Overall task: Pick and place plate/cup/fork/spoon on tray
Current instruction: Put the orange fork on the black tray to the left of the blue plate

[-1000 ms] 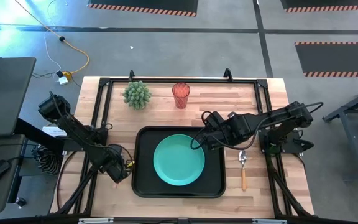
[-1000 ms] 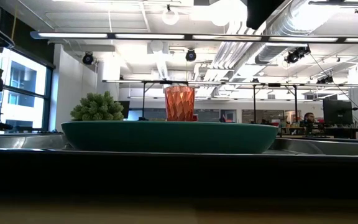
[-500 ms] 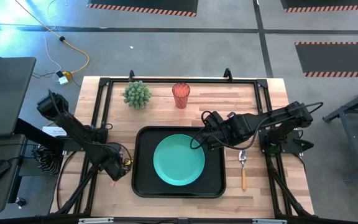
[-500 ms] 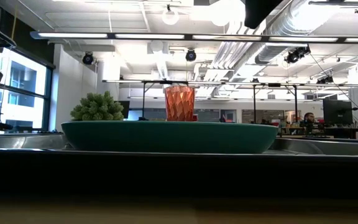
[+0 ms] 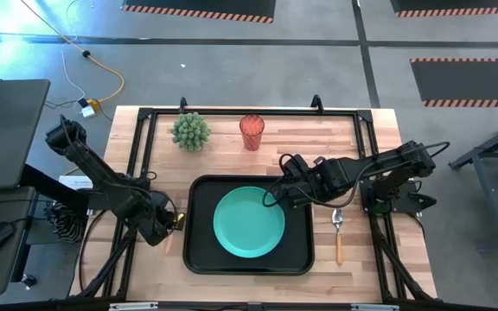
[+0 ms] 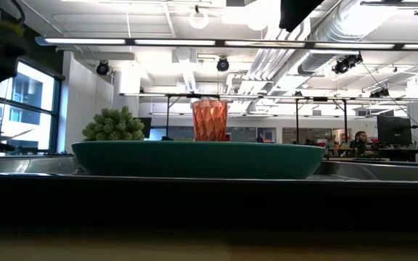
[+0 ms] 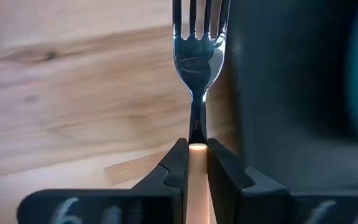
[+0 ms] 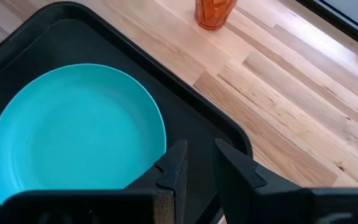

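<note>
Gripping the fork (image 7: 197,43), left tool (image 7: 196,163) nears tray (image 5: 199,256).

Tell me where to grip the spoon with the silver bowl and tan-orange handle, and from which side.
Probably grip the spoon with the silver bowl and tan-orange handle mid-handle, coming straight down from above. It lies flat on the wooden table beside the black rectangular tray, handle pointing toward the front edge, fingers straddling its width.

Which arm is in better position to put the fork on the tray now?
The left. Its gripper already grips the fork by the handle, right beside the tray. The right gripper holds nothing, hovering over the tray's far right corner by the plate.
</note>
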Motion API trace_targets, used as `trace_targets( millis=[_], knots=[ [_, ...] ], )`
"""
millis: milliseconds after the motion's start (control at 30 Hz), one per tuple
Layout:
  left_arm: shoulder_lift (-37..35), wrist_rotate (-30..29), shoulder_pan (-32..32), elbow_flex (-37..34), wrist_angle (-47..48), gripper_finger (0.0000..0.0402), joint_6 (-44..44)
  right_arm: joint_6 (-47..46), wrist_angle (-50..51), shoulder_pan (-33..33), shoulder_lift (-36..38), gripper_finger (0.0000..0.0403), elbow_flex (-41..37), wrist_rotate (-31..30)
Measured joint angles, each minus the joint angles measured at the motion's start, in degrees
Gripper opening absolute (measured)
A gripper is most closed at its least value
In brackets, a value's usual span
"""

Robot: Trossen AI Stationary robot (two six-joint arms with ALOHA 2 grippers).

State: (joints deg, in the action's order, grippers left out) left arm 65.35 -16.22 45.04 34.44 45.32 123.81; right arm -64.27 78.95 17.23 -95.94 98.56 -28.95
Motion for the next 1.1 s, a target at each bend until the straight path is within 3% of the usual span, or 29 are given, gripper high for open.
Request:
trace_targets(
  millis=[367,800,1100],
  knots=[
    [-3.7,-6.8,-5.4,0.1,-9.4,0.003,-8.9,-1.7,-0.2,0.0,0.0,0.0068,0.0,-0.3],
    [-2.8,-4.7,-14.9,0.1,-15.7,0.0032,-17.9,-1.7,-0.1,0.0,0.0,0.0068,0.0,-0.8],
    [-2.5,-3.7,-15.8,3.6,-16.0,0.0033,-19.5,-1.7,0.0,0.0,0.0,0.0068,0.0,-0.9]
  ],
)
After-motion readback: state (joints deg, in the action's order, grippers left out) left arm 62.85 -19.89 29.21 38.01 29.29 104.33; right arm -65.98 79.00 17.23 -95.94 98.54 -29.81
